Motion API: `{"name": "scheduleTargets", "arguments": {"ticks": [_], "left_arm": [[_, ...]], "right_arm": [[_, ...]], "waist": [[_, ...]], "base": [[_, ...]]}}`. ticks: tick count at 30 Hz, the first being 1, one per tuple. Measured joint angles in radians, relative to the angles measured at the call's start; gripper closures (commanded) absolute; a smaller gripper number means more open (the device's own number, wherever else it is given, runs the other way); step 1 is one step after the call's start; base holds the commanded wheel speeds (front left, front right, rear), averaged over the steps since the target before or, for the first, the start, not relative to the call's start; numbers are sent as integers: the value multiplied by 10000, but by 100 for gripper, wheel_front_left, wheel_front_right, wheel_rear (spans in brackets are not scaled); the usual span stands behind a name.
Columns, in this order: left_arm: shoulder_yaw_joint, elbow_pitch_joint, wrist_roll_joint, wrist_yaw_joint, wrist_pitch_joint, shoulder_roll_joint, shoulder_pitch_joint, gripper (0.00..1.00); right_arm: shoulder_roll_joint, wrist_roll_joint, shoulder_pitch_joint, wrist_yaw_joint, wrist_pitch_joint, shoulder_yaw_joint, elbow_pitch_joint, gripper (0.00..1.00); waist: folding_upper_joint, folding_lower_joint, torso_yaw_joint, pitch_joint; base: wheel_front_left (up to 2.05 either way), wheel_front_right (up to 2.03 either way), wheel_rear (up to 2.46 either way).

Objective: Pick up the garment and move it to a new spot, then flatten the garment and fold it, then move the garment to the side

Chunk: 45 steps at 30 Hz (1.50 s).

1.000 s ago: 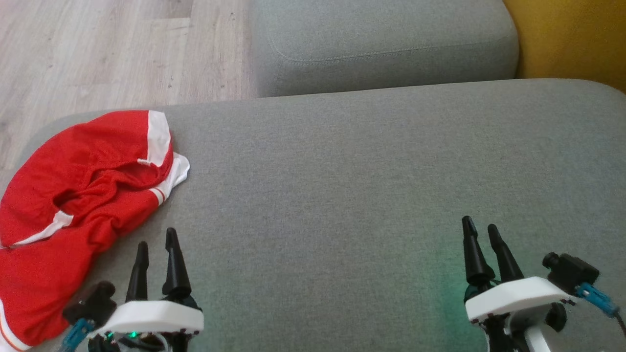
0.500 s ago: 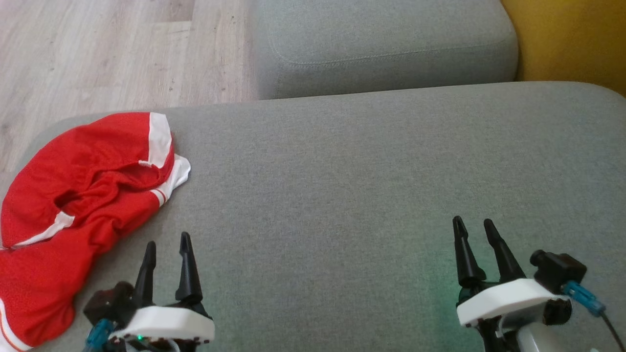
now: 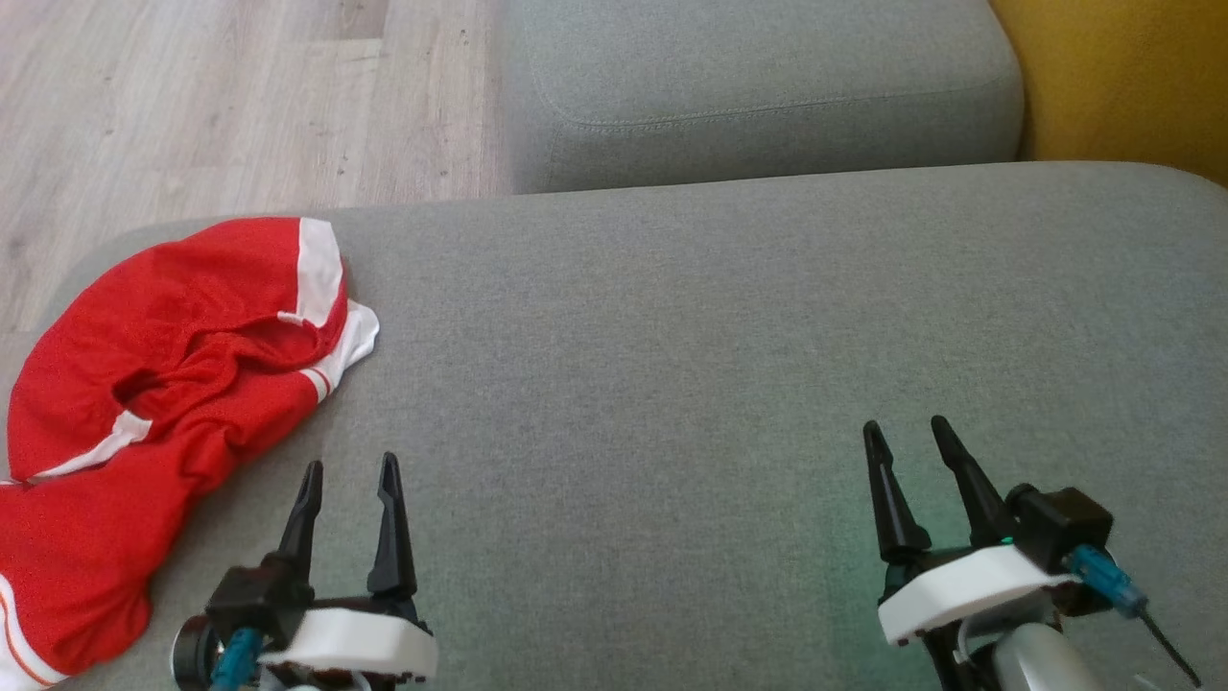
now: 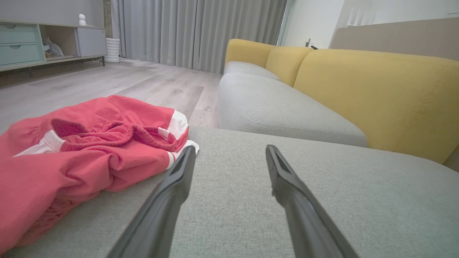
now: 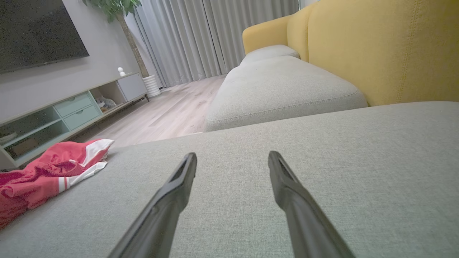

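Note:
The garment [image 3: 163, 403] is a crumpled pair of red shorts with white stripes, lying at the left end of the grey sofa cushion [image 3: 691, 365]. It also shows at the left in the left wrist view [image 4: 82, 154] and far left in the right wrist view [image 5: 46, 172]. My left gripper [image 3: 350, 472] hovers open just right of the garment's near part, nothing between its fingers. My right gripper [image 3: 907, 432] stands open over the bare cushion at the lower right, far from the garment.
A second grey seat cushion [image 3: 758, 86] lies beyond the near one, with the yellow backrest [image 3: 1122, 77] at the right. Wooden floor [image 3: 192, 106] runs past the cushion's left and far edge. A TV cabinet [image 5: 64, 111] stands across the room.
Both grippers have shifted: the left one moved right, away from the garment's edge, and the right one moved left and slightly up. The garment lies as before. Both stay open.

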Motion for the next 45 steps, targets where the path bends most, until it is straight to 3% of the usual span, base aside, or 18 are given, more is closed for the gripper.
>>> {"name": "scheduleTargets", "arguments": {"ticks": [20, 36, 45], "left_arm": [[-128, -109, 2341, 600, -546, -2, -27, 0], [92, 288, 2347, 495, -546, -6, -232, 0], [-15, 295, 2403, 581, -546, -12, -223, 0]], "right_arm": [[-8, -2247, -176, 0, -522, -163, 587, 0], [-10, -2243, -174, 0, -523, -454, 723, 0], [-17, -2247, -152, 0, -523, -401, 740, 0]], "waist": [[0, 0, 5, -13], [0, 0, 32, -119], [0, 0, 862, -160]], "base": [[0, 0, 0], [0, 0, 0], [0, 0, 0]]}}
